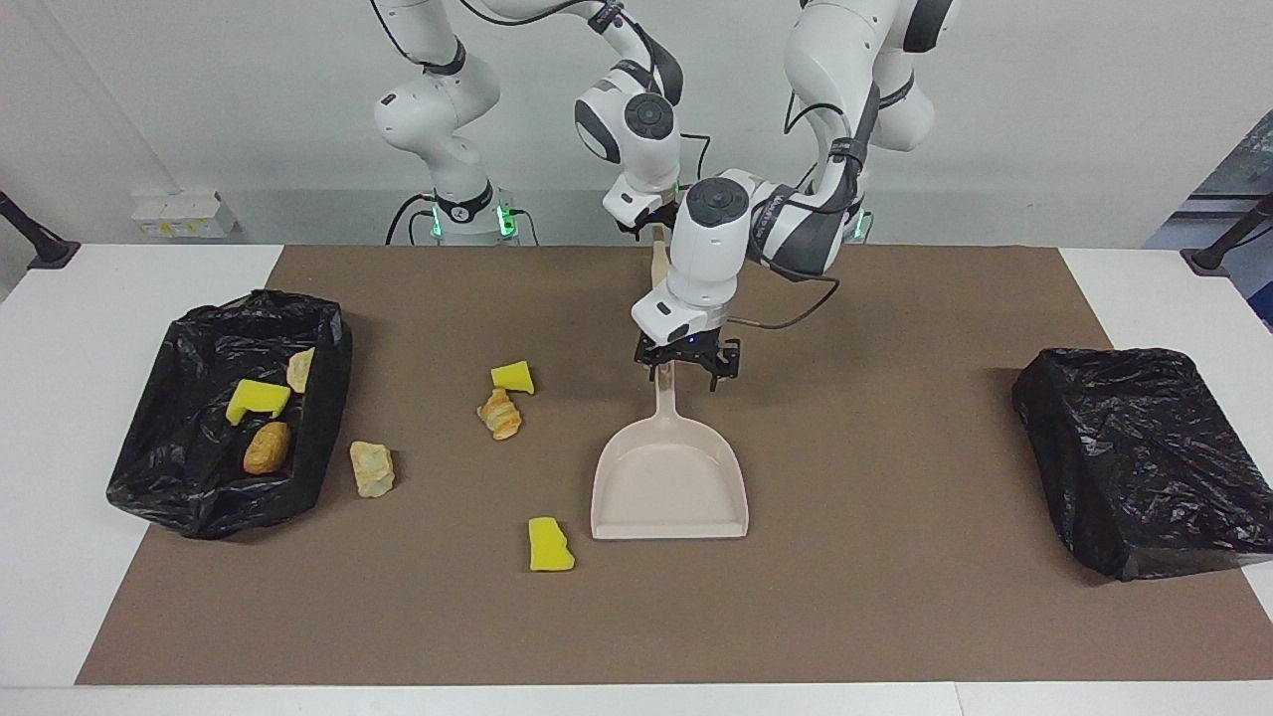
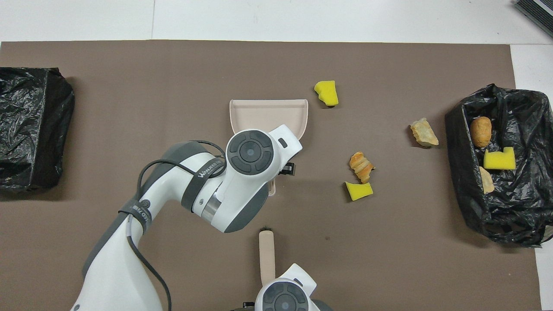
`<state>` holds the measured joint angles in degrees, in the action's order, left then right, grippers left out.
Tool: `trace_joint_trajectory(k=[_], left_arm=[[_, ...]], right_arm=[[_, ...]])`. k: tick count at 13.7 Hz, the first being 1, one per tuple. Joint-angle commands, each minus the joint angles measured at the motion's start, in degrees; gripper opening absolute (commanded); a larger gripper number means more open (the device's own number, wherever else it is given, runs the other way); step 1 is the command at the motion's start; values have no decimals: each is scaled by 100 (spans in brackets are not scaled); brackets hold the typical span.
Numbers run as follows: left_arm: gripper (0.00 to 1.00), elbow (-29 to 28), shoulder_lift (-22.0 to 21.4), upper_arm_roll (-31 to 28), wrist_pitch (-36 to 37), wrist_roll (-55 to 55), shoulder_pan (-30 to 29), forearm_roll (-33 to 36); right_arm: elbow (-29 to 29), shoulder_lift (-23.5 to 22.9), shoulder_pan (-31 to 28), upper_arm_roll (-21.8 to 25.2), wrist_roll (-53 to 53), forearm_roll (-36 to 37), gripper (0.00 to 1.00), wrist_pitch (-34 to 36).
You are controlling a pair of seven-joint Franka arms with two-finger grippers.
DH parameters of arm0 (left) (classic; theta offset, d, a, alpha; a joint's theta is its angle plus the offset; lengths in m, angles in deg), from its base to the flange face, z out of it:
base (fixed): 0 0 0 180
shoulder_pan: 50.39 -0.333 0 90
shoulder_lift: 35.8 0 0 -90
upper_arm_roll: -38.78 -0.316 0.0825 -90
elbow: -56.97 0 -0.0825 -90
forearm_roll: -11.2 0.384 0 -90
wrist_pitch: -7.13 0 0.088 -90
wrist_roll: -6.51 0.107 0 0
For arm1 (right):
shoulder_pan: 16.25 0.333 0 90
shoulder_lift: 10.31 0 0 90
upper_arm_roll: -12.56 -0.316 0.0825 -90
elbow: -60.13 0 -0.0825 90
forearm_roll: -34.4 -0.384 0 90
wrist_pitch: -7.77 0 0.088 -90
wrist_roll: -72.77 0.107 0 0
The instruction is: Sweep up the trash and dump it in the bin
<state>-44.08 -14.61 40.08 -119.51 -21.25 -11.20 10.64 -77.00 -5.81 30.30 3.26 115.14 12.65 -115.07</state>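
left gripper (image 1: 686,366) jaws open over the dustpan (image 1: 670,487) handle, its long axis pointing at the robots; right gripper (image 1: 651,221) closing on brush (image 2: 267,255).

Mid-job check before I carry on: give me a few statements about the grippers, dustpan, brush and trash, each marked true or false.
1. The left gripper is at the dustpan's handle. True.
2. A sponge lies in the dustpan. False: nothing shows in it.
3. Three pieces lie in the bin at the right arm's end. True.
4. The brush lies farther from the robots than the dustpan. False: it lies nearer, with the right gripper at its handle.
5. Only two pieces lie loose on the mat. False: four do, a sponge, a croissant, a pastry and a second sponge.
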Motion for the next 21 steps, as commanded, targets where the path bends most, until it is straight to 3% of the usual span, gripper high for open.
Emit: trace_joint_trajectory(k=[1,2,3,4,6,8,12,15,21], left_arm=[[100,-82,61,-121,-169,-151,142,11],[100,-116,61,-121,-151,-151,133,11],[100,-204,43,-121,-168,-160,133,11],[90,-222,34,-121,-168,-151,133,11],[36,-205,34,-138,-168,-151,107,64],[0,-170,-18,-165,-160,-73,54,99],[0,-143,-255,-191,-63,610,-191,354],[0,-152,-519,-191,296,1726,-481,372],[0,-169,-555,-191,622,4125,-851,732]], right_arm=[[-112,25,56,7,148,-162,12,-109],[-95,8,56,16,262,-162,0,-109],[-68,-19,47,16,341,-162,0,-109],[-51,-19,21,16,351,-162,0,-100],[-33,121,-163,60,290,-162,0,231],[-42,393,-628,69,210,-58,0,987],[-68,991,-1506,69,-350,425,0,1780],[-33,1045,-2358,69,-939,848,0,1860],[685,344,-3836,69,-2320,2603,0,1878]])
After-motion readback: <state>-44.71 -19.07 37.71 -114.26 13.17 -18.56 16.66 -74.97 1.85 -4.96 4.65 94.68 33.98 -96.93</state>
